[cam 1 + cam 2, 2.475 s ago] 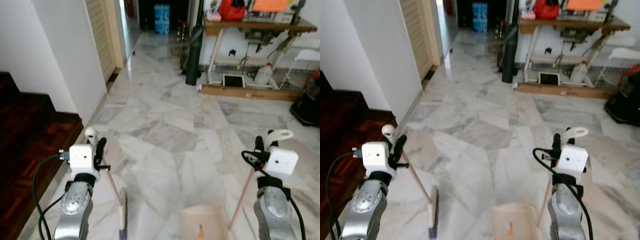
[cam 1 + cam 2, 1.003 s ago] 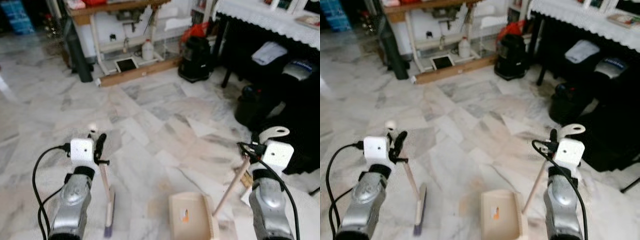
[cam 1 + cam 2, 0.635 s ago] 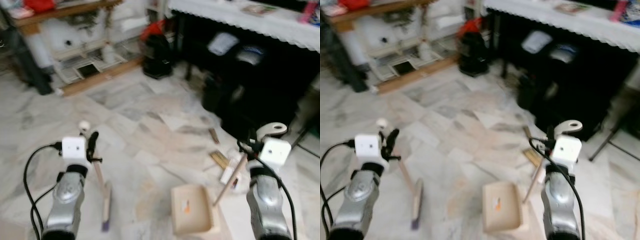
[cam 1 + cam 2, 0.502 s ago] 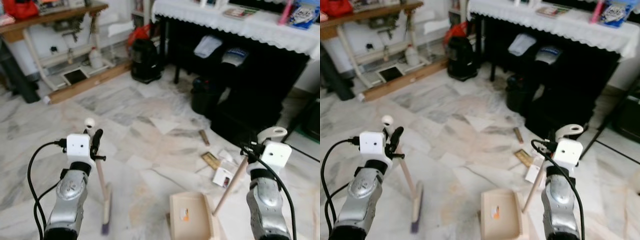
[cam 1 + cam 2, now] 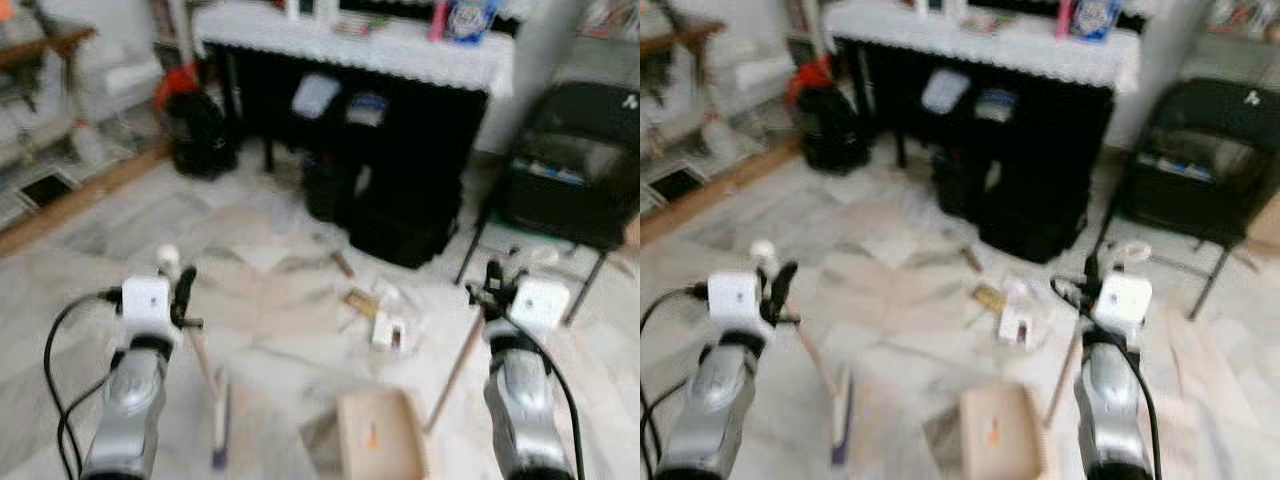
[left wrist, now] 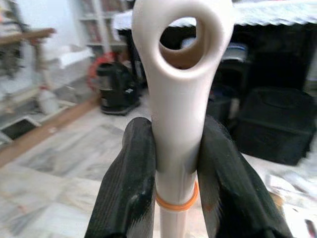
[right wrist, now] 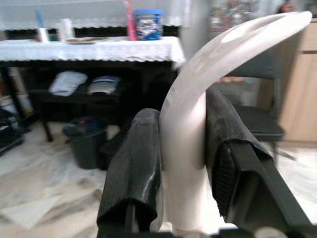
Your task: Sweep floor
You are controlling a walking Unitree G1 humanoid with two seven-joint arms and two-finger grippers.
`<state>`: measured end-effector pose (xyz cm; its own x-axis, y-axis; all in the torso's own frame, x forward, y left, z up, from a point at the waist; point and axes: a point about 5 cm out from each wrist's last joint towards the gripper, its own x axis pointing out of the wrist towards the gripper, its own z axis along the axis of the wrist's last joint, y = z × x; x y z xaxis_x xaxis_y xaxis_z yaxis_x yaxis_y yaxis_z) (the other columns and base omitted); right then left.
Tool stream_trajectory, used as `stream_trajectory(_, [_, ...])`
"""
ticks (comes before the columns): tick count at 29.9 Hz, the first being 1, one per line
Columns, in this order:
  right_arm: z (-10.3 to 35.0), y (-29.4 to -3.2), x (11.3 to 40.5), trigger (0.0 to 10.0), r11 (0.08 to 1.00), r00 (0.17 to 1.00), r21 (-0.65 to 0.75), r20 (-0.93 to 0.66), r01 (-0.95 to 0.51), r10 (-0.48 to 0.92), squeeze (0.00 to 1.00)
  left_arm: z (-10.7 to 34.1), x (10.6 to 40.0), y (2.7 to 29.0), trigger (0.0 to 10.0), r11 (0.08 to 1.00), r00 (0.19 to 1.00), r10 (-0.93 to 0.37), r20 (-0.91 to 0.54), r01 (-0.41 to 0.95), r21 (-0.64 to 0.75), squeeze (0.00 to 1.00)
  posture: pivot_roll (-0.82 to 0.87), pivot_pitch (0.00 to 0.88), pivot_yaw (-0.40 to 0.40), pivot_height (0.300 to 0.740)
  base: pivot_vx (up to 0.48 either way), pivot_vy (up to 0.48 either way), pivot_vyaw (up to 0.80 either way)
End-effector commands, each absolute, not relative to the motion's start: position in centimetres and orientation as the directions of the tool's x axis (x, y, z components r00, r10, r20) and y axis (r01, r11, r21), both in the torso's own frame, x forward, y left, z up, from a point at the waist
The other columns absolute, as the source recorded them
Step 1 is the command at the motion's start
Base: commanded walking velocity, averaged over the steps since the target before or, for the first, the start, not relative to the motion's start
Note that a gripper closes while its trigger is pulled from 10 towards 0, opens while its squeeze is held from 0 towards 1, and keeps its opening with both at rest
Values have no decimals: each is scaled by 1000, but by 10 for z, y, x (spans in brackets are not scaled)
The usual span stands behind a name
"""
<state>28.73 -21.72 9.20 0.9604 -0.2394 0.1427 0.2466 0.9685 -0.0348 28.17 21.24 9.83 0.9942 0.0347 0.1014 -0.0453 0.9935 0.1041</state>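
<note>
My left gripper [image 5: 180, 290] is shut on the cream handle of a broom [image 5: 205, 370], whose head [image 5: 219, 428] rests on the marble floor. In the left wrist view the black fingers [image 6: 131, 183] clamp the broom handle [image 6: 178, 99] just below its ringed end. My right gripper [image 5: 492, 285] is shut on the curved handle of a beige dustpan [image 5: 378, 434], which sits on the floor between the arms. The right wrist view shows the dustpan handle [image 7: 198, 114] pinched between both fingers [image 7: 133, 168]. Scattered litter [image 5: 375, 315], small cards and scraps, lies on the floor ahead of the dustpan.
A black table with a white lace cloth [image 5: 360, 55] stands ahead, with bags and a dark bin [image 5: 325, 185] beneath it. A black folding chair [image 5: 565, 165] stands at the right. A black appliance [image 5: 200, 135] and a wooden shelf stand at the left.
The camera has swung right roughly on the spot: the black table and the litter are now more nearly ahead, and the chair is at the right. Both grippers keep their hold on the broom and the dustpan.
</note>
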Motion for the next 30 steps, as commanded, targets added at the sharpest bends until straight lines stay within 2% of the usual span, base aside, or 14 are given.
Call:
stream_trajectory(1, [101, -218, 287, 10000, 968, 955, -50, 185, 246, -233, 0, 105, 281, 210, 10000, 992, 990, 30, 137, -46, 114, 0, 5, 0, 8, 740, 0, 0, 0])
stream_trajectory(10, [103, -215, 290, 10000, 974, 959, -51, 192, 221, -208, 0, 105, 277, 216, 10000, 991, 989, 49, 138, -65, 117, 0, 22, 0, -16, 740, 0, 0, 0])
stream_trajectory(20, [103, -220, 286, 10000, 971, 958, -50, 184, 234, -222, 0, 101, 271, 207, 10000, 994, 991, 41, 127, -54, 98, 0, 12, 0, -18, 740, 0, 0, 0])
stream_trajectory(30, [101, -219, 282, 10000, 972, 960, -51, 174, 229, -217, 0, 98, 272, 210, 10000, 993, 994, 19, 103, -31, 117, 0, -17, 0, -3, 740, 0, 0, -766])
